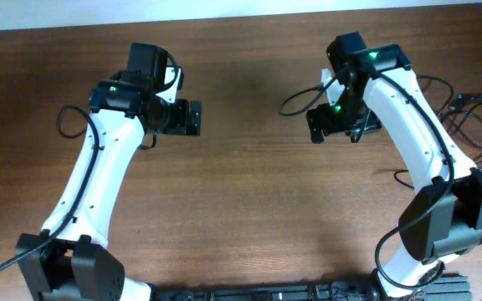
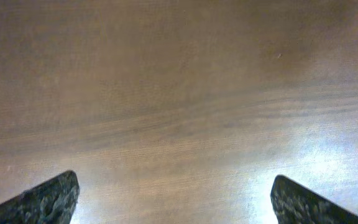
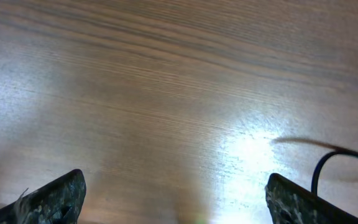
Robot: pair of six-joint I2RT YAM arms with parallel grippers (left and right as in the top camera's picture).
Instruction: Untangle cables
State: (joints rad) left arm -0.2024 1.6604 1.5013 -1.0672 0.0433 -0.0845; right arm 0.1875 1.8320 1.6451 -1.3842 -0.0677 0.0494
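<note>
The cables [image 1: 480, 101] lie as loose thin black loops at the table's far right edge, behind my right arm. One black loop also shows at the right edge of the right wrist view [image 3: 340, 152]. My right gripper [image 1: 323, 125] hovers open and empty over bare wood, left of the cables; its fingertips show at the bottom of the right wrist view [image 3: 176, 186]. My left gripper [image 1: 191, 118] is open and empty over the left-centre of the table. The left wrist view [image 2: 176, 190] shows only wood between the fingers. Small plug ends are visible.
The brown wooden table [image 1: 249, 192] fills the view. A pale wall or edge runs along the top [image 1: 57, 17]. The arm bases and a dark rail sit at the front edge [image 1: 258, 293].
</note>
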